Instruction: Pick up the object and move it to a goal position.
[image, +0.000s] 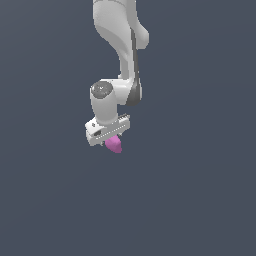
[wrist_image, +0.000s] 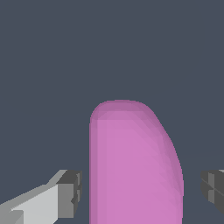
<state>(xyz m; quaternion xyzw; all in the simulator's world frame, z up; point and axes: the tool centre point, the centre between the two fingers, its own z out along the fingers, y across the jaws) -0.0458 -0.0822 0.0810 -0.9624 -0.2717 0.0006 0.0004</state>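
Pink object (image: 114, 144) between your gripper's (image: 111, 136) fingers.
Jaws look spread (gaps both sides); its tapered end points down, away from your gripper.

White robot arm over a plain dark slate-blue bench (image: 200, 200), a pink lump under its gripper.

The glossy white jointed arm (image: 117, 45) comes down from the top edge of the exterior view. Its white gripper (image: 111, 137) points downward, and the small matte magenta-pink rounded lump (image: 114, 145) sits directly beneath it, its tapered end pointing down. Finger positions are hidden here.
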